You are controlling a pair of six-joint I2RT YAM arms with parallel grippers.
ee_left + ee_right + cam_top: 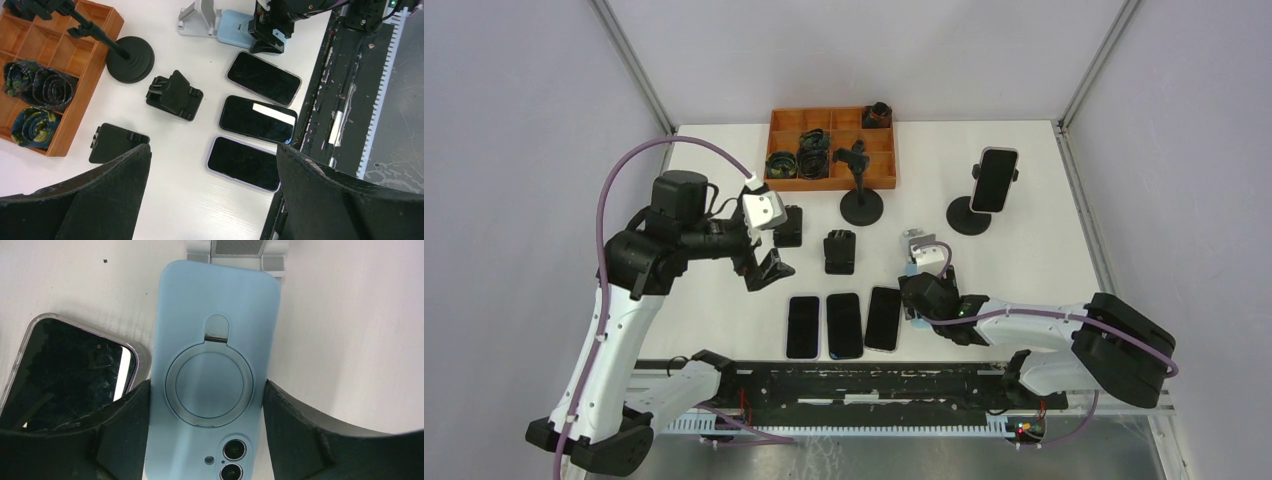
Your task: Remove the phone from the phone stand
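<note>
Showing its back to the right wrist camera, the blue phone (215,340) looked smooth and pale, with round corners. A flat ring sat in the middle of its back, with a small tab above it. Two dark, shiny camera eyes sat near the close end. The right gripper (206,392) had its jaws closed on the phone, with one black finger (120,425) pressed on each long side. The phone's far end met the foot of the light grey phone stand (237,250). It was not clear if the phone rested on the stand or on the white table (1024,260).

A dark phone in a clear case (65,370) lay just beside the blue one, with its glass screen up.

The left wrist view and the top view showed all three dark phones (257,120) lying flat in a row, each a shiny black slab. The left gripper (212,150) hung above them with its jaws wide apart, holding nothing.

Only the top view showed another phone (994,180) standing up on a black stand with a round foot, far back on the right. A wooden tray (789,125) with small boxes inside sat at the back.
</note>
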